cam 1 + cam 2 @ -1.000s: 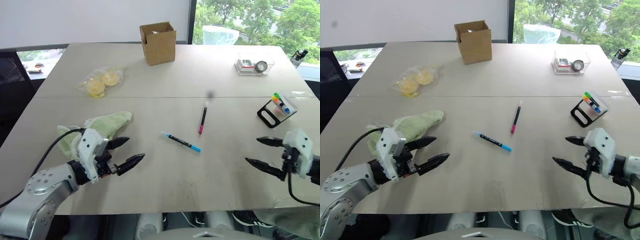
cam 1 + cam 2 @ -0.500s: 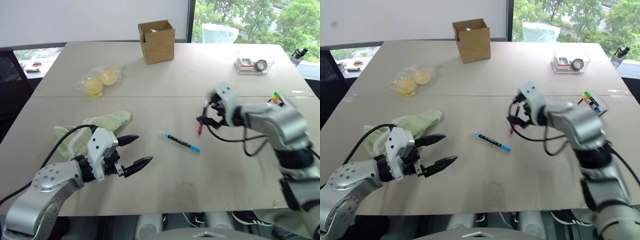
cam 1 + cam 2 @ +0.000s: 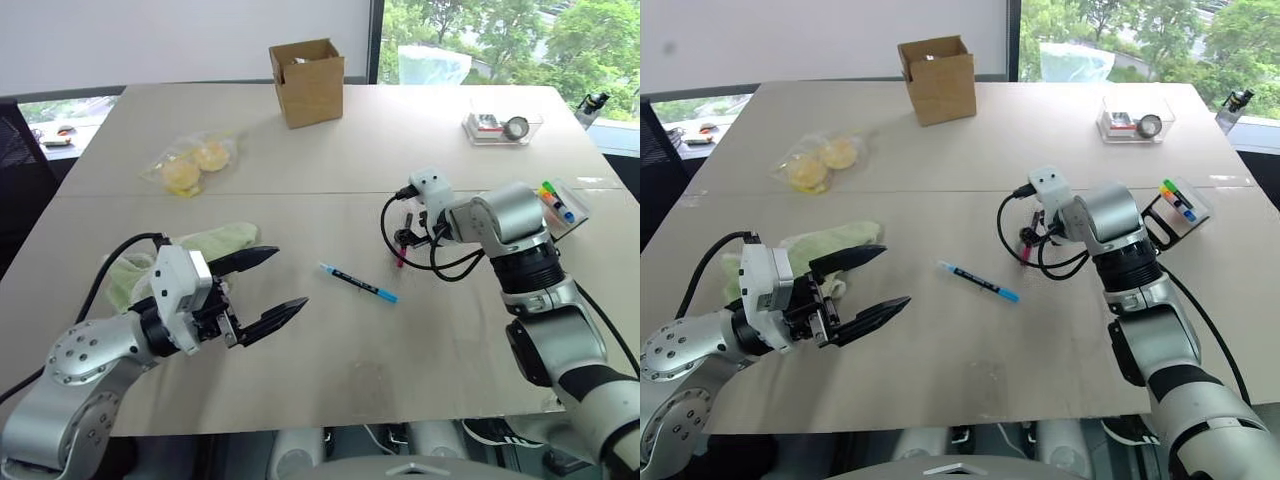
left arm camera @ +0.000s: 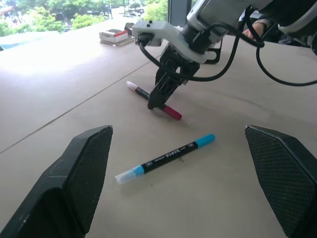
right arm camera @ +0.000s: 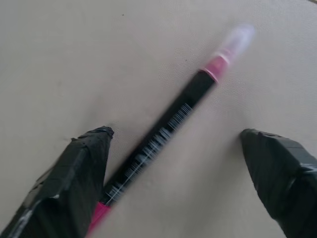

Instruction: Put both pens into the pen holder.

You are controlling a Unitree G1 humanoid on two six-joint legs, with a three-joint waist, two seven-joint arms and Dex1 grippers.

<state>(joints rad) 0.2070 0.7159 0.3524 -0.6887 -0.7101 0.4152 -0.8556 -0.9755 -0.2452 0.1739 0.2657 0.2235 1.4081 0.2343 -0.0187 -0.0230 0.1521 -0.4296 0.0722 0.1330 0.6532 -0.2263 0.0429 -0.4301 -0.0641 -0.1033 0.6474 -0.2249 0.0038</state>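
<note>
The table [image 3: 330, 330] holds pens [image 3: 359, 283], box [image 3: 307, 82], cloth [image 3: 215, 244].

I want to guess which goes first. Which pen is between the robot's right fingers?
The black and pink pen. It lies between the right gripper's open fingers; the blue pen lies apart.

The table [image 3: 330, 160] looks matt and smooth; the black-pink pen [image 5: 163, 134] is glossy plastic; the fingers [image 4: 86, 173] have textured black pads.

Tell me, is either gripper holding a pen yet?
No. The right gripper straddles the pink-and-black pen, fingers open, pen on the table. The left gripper is open and empty.
</note>
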